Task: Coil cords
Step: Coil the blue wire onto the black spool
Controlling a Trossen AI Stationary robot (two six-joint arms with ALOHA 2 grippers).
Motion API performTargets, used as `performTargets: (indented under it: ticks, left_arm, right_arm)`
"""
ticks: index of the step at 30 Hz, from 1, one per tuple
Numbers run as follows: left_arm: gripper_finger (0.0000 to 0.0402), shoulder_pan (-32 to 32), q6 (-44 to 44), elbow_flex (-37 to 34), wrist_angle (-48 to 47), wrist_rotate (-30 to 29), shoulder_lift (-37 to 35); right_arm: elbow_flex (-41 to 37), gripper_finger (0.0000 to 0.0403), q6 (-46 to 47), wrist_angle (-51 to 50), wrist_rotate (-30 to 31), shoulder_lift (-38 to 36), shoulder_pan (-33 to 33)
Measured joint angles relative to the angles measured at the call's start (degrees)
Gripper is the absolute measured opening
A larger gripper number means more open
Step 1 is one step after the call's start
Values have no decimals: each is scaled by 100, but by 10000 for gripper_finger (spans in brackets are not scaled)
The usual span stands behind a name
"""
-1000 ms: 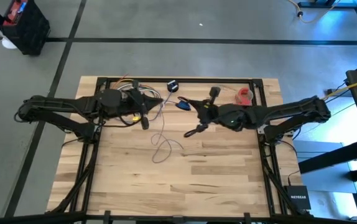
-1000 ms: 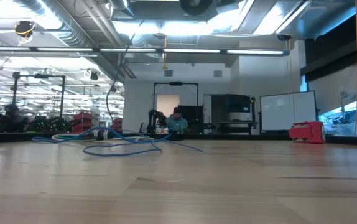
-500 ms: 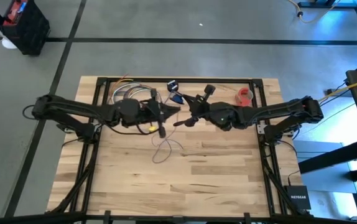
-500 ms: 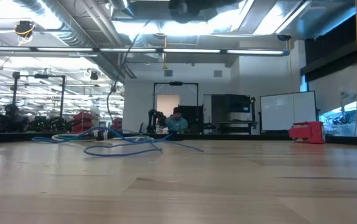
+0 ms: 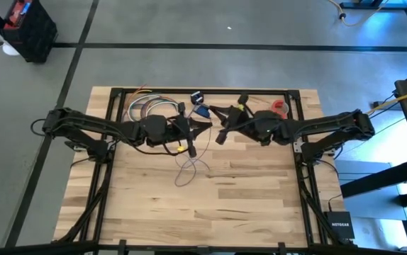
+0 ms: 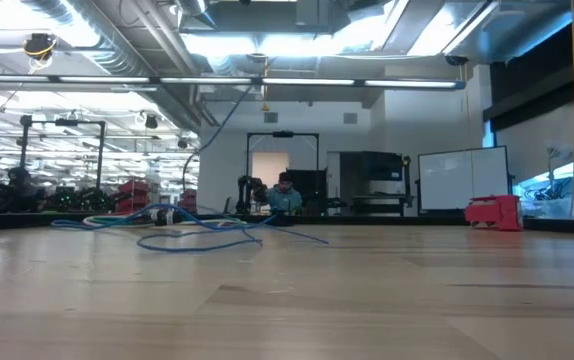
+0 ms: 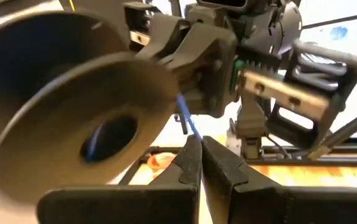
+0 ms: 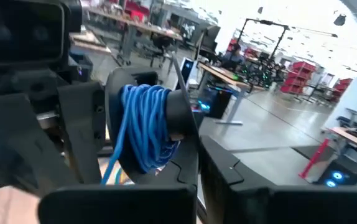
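Cords first: the thin bluish-purple flexible cord (image 5: 186,166) has part of its length in loose loops on the light wooden tabletop (image 5: 218,205), just in front of where your two arms meet near the back edge, and another stretch is already wound into a tidy blue bundle around a dark round spool (image 8: 166,124). So I'd call this partway done: some turns are on the spool, but those slack loops on the wood are yet to be taken up. Your left pincer (image 5: 191,150) hangs over the tabletop right above the loose loops, fingers pressed together, and its wrist view shows a blue strand (image 7: 188,121) running up from right at its tips, so it looks like it's pinching the cord, though I can't be sure. Your right pincer (image 5: 220,137) sits just beside it with its fingers also pressed together; what it grips, if anything, I can't tell. Now the fun bit about views: the overhead one gives you the loops and both arms but shows the winding only as a small blue patch, the right wrist view is the only one showing the wound bundle clearly, the left wrist view shows just the spool's flat dark flange (image 7: 73,106), and the table-level view catches cord sprawled flat on the wood (image 6: 182,232) plus a red tape roll (image 6: 494,212) off to the side.
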Motion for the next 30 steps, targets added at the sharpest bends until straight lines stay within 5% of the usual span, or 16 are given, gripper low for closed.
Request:
performTargets:
  ticks: [21, 30]
  left_arm:
    - [1, 0, -11, -82, -618, 6, 103]
    - [1, 31, -85, -166, -745, -20, 34]
  right_arm:
    - [99, 5, 342, 749, -514, -825, -7]
    - [379, 5, 431, 248, -817, -818, -4]
